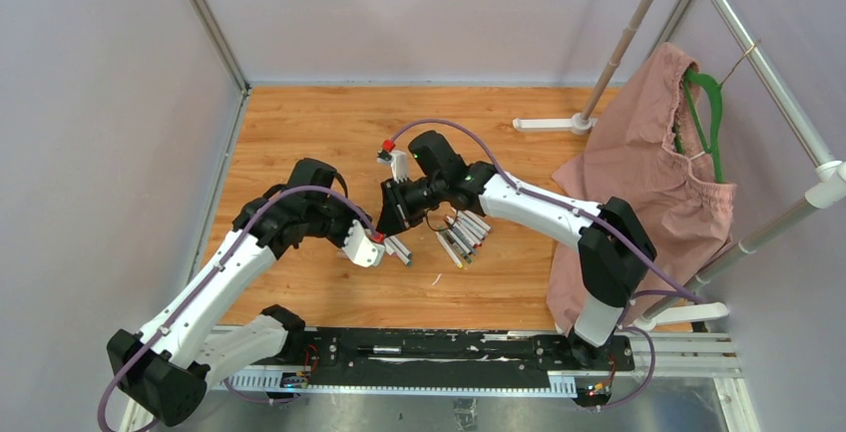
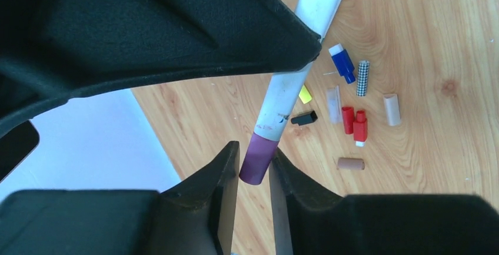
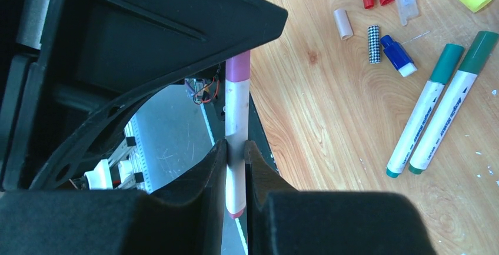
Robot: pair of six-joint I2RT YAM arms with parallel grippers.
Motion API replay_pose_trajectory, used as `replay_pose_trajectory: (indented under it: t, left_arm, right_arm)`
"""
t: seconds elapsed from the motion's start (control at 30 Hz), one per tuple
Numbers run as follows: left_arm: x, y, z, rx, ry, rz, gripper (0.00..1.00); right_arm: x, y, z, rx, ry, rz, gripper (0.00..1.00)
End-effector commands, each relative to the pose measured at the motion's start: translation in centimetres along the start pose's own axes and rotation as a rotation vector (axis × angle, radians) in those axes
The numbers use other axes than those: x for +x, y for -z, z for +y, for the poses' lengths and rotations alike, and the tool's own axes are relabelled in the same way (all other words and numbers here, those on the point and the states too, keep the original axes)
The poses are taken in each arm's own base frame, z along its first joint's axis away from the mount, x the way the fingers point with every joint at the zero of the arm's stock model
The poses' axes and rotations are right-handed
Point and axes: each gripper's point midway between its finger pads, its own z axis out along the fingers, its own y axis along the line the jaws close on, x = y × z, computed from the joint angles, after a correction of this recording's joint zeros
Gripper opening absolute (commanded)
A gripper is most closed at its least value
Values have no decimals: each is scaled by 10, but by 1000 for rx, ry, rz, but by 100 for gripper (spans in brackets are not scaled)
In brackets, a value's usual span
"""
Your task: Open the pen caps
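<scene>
My right gripper [image 3: 235, 149] is shut on the white barrel of a marker [image 3: 237, 113]. That marker's purple cap [image 2: 259, 158] sits between the fingers of my left gripper [image 2: 254, 159], which is closing on it. The cap shows pink in the right wrist view [image 3: 238, 67]. In the top view both grippers meet above the table's middle, left [image 1: 373, 242] and right [image 1: 391, 215]. Several loose caps lie on the wood: blue [image 2: 342, 63], yellow [image 2: 305, 94], black [image 2: 303, 118], red [image 2: 360, 126]. Two green-capped markers [image 3: 438, 108] lie to the right.
A pile of several markers [image 1: 464, 232] lies right of the grippers. A small group of loose caps [image 1: 387, 149] lies beneath the left one. A clothes rack with a pink garment [image 1: 638, 183] and a green hanger [image 1: 706, 118] stands at the right; its foot [image 1: 549, 125] rests on the table.
</scene>
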Motion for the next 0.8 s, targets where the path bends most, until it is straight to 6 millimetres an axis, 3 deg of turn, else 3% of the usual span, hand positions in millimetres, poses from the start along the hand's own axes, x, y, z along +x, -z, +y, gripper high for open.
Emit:
replay_pose_trajectory:
  t: [0.0,0.13,0.17,0.27,0.33,0.47,0.57,0.7,0.77]
  left_arm:
    - [6,3,6,-10,-21,44,27]
    - [4,5,6,-16,-13,38,13]
    - [4,5,7,-20,-10,36,11]
    - [3,7,8,-27,9,33,6]
    - [3,7,10,-27,30,33,3]
    - [2,9,16,-37,71,34,0]
    - [3,9,17,-40,76,37,0]
    - [8,9,12,-30,51,63,0]
    - [14,8,7,-18,42,94,0]
  right_arm:
    - [-1,0,4,-22,-27,7,0]
    - [-2,1,-2,-5,-54,1,0]
    - [-3,3,-4,1,-64,-4,4]
    - [-7,2,-6,8,-84,-34,30]
    - [-11,-1,-1,-22,-104,-56,37]
    - [-14,-7,3,-68,-127,-68,40]
    - [-12,-10,2,-75,-141,-55,30]
    - [-10,-6,1,-68,-148,-61,0]
    - [-7,-1,-4,-60,-169,-62,0]
